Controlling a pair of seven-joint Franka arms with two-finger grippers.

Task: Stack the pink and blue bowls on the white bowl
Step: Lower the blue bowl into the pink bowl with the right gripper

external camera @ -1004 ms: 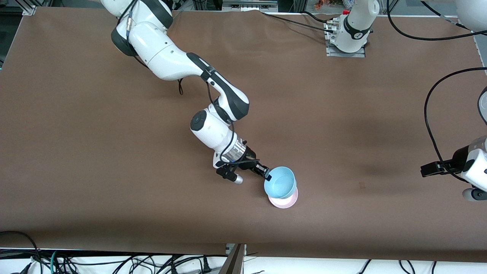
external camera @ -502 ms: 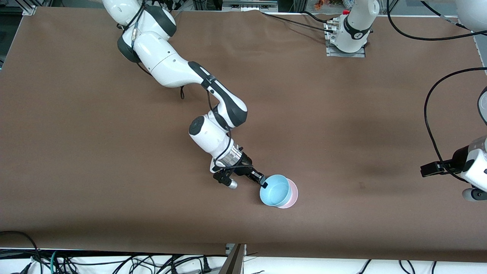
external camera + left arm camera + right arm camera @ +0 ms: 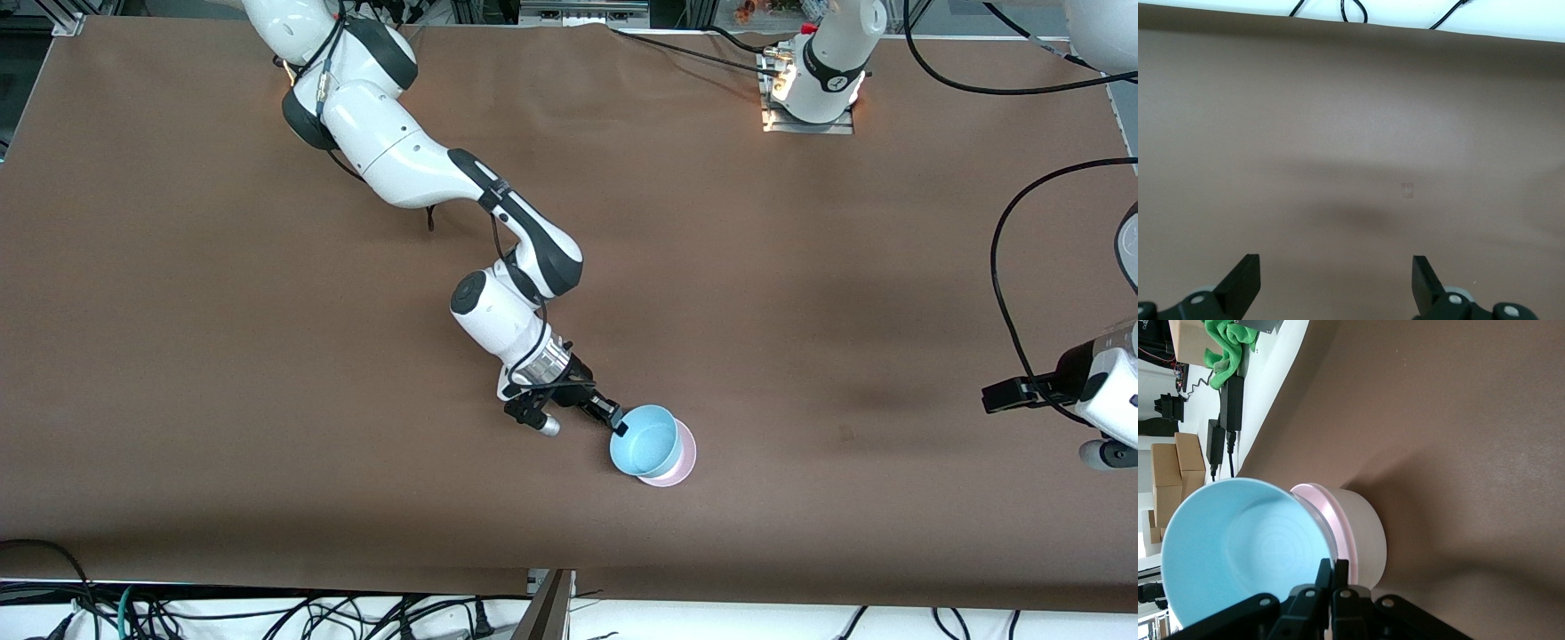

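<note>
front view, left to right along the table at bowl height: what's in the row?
right gripper pinching the blue bowl's rim → blue bowl → pink bowl rim showing under it → bare brown table → left gripper, waiting at the table's end.

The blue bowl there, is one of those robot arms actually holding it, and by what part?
Yes. The right gripper pinches the blue bowl by its rim, jaws shut on the wall, over the pink bowl. The left gripper is open and holds nothing.

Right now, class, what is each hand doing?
Right hand: closed on the blue bowl's rim, above the pink bowl.
Left hand: open, holding nothing, waiting.
</note>
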